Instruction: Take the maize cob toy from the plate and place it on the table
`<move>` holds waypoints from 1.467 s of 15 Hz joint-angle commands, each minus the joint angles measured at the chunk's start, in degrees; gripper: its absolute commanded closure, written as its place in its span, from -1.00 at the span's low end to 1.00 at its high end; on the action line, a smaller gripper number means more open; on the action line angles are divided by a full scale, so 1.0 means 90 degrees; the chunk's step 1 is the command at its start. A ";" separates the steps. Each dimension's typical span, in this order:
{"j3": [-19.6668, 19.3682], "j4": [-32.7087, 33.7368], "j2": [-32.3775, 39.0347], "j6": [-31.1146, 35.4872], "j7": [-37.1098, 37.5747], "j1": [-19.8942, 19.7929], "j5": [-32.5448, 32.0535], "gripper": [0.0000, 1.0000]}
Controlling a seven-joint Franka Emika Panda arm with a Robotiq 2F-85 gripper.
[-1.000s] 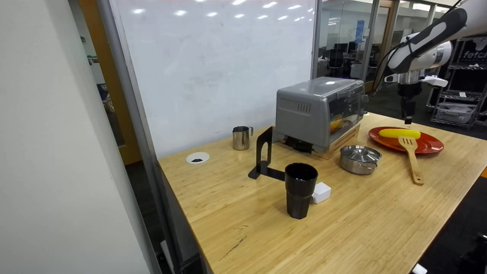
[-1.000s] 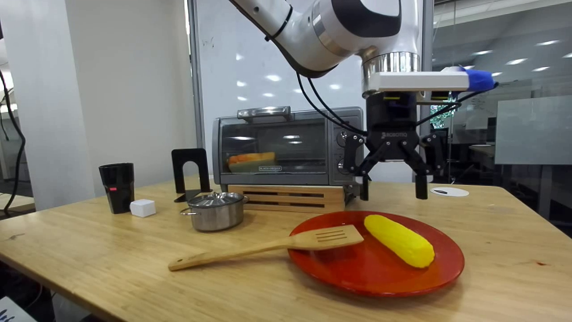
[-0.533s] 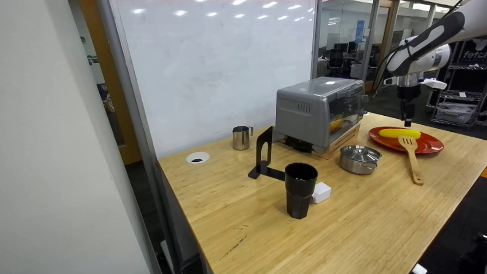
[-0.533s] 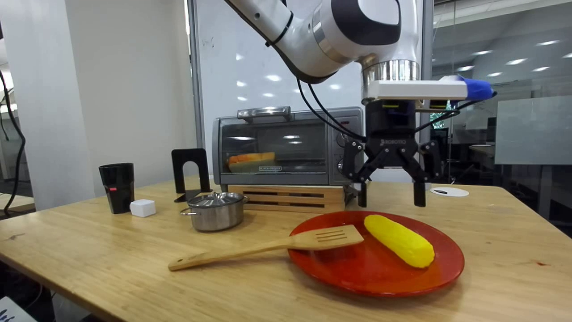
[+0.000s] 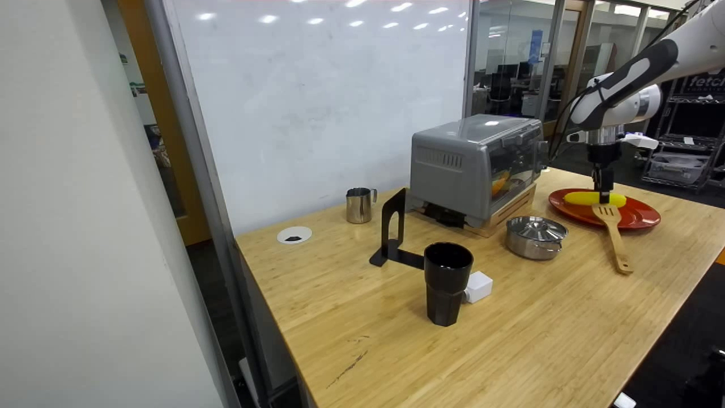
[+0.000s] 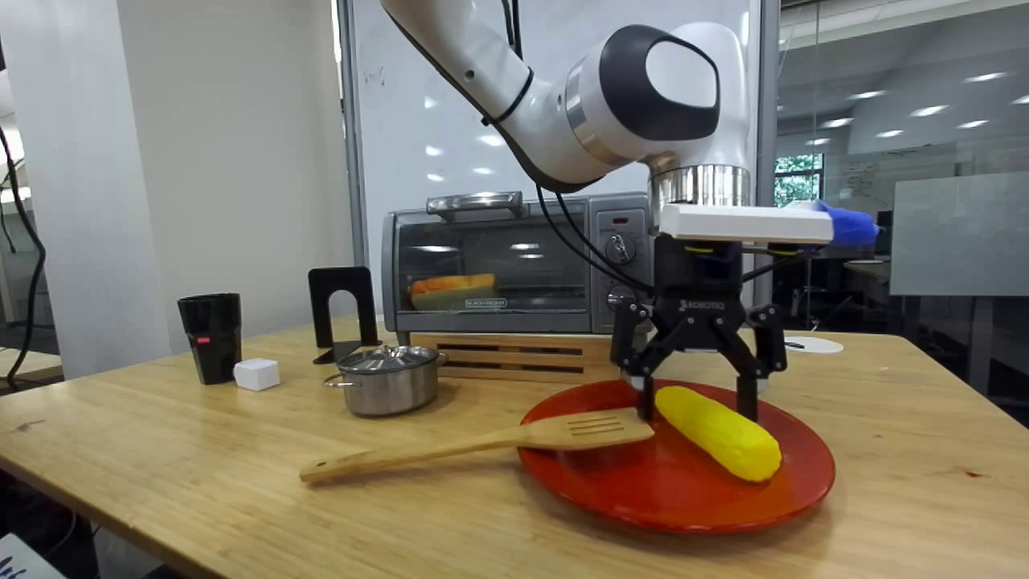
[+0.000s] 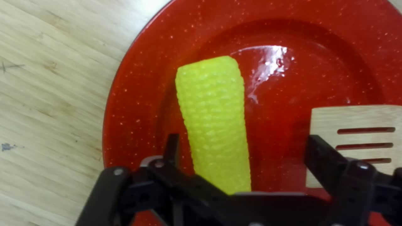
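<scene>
Gripper sits lower than half a second ago, wooden spatula slightly shifted; jaws wide apart, one finger either side of yellow maize cob toy, gripping nothing; toy lies on red plate beside spatula head, near far edge of table in an exterior view

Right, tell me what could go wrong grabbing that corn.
In the wrist view, one fingertip of the open hand overlaps the spatula; closing might drag it along, though whether they touch is unclear.

The corn lies nearer the other finger, so it could get shoved sideways before being gripped.
</scene>
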 commanded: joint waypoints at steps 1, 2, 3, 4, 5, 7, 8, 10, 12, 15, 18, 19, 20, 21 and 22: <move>0.0110 0.0089 0.0055 0.0306 -0.0167 -0.0082 -0.0079 -1.00; 0.0121 0.0073 0.0032 0.0373 -0.0188 -0.0083 -0.0071 -1.00; 0.0133 0.0051 0.0004 0.0430 -0.0205 -0.0086 -0.0058 -1.00; 0.0143 0.0049 0.0002 0.0498 -0.0234 -0.0095 -0.0050 -1.00; 0.0143 0.0050 0.0011 0.0538 -0.0240 -0.0089 -0.0057 -1.00; 0.0128 0.0082 0.0065 0.0545 -0.0191 -0.0071 -0.0075 -1.00; 0.0129 0.0088 0.0079 0.0543 -0.0177 -0.0070 -0.0072 -1.00; 0.0127 0.0100 0.0101 0.0549 -0.0157 -0.0068 -0.0071 -1.00; 0.0129 0.0115 0.0126 0.0578 -0.0132 -0.0065 -0.0063 -1.00; 0.0124 0.0118 0.0156 0.0624 -0.0117 -0.0054 -0.0080 -1.00; 0.0129 0.0119 0.0189 0.0677 -0.0111 -0.0046 -0.0088 -0.46; 0.0130 0.0122 0.0203 0.0684 -0.0107 -0.0043 -0.0091 -0.32; 0.0127 0.0129 0.0220 0.0691 -0.0093 -0.0036 -0.0096 -0.16; 0.0123 0.0133 0.0231 0.0693 -0.0080 -0.0028 -0.0103 -0.03; 0.0121 0.0131 0.0232 0.0699 -0.0067 -0.0021 -0.0106 0.13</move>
